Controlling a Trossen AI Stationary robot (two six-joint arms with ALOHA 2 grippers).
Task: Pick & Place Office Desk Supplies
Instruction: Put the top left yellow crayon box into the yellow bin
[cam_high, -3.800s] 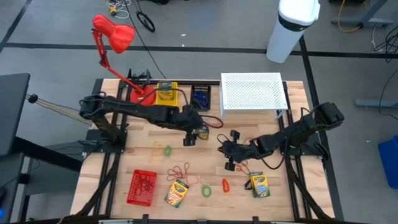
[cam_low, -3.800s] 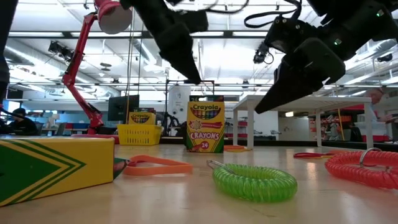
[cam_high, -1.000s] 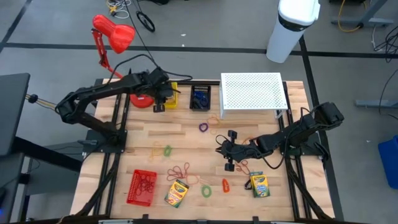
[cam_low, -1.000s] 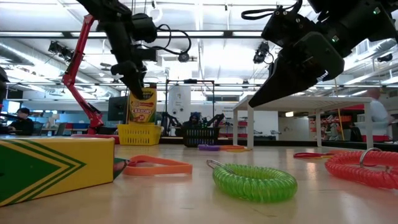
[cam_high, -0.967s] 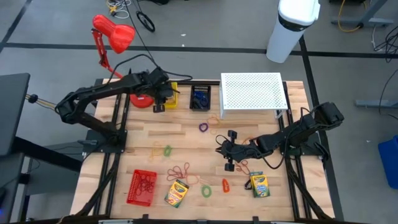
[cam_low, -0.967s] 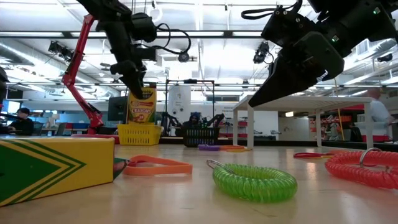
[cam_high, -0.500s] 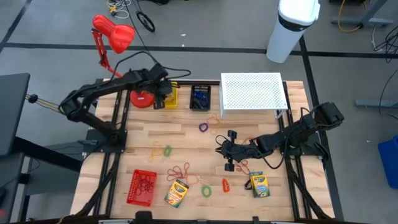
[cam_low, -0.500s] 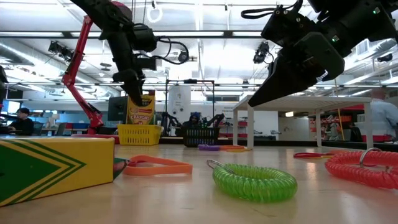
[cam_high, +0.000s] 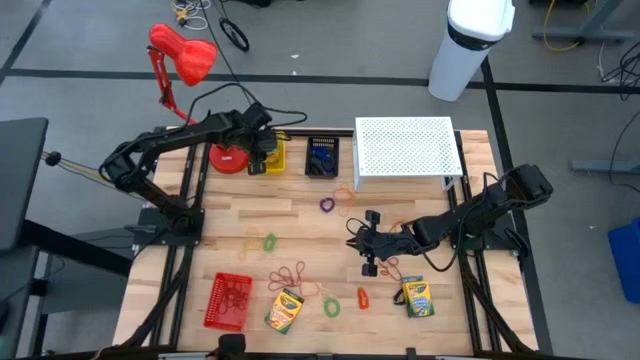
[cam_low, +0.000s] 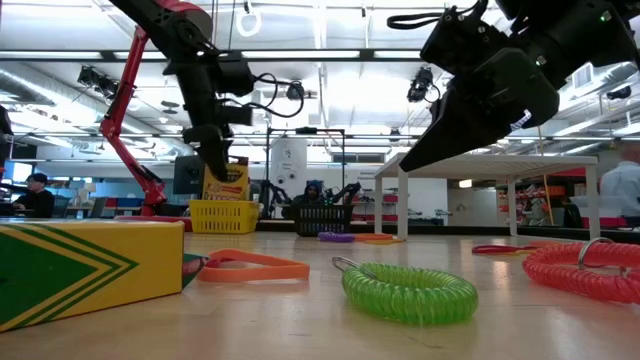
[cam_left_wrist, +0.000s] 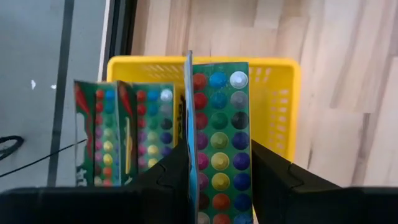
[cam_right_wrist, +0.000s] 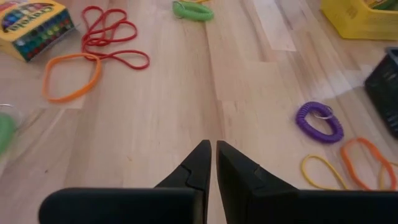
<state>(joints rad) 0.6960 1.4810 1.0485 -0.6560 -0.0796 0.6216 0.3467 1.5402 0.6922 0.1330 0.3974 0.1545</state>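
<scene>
Left claw (cam_left_wrist: 219, 171), clenched on a crayon box (cam_left_wrist: 219, 137), holds it upright partway inside the yellow basket (cam_left_wrist: 277, 106) at the bench's far edge. Right claw (cam_right_wrist: 209, 163), pinched empty, hovers mid-bench. Risk: releasing crooked could wedge it against the neighbouring boxes (cam_left_wrist: 124, 134).

The table (cam_high: 300, 230) is pale planked wood with a smooth, faintly shiny finish, and at its far side the yellow bin (cam_left_wrist: 273, 106) looks like glossy latticed plastic beside a white perforated metal riser (cam_high: 405, 148). The crayon box (cam_left_wrist: 219, 140) held over that bin looks like printed card with a slight sheen, pinched by the left gripper (cam_left_wrist: 219, 180), whose fingers are matt black plastic. The coiled loops, such as the purple one (cam_right_wrist: 319, 121) and the green one (cam_low: 408, 290), look like smooth translucent plastic, while the red rubber bands (cam_right_wrist: 115, 34) are thin and matt.
</scene>
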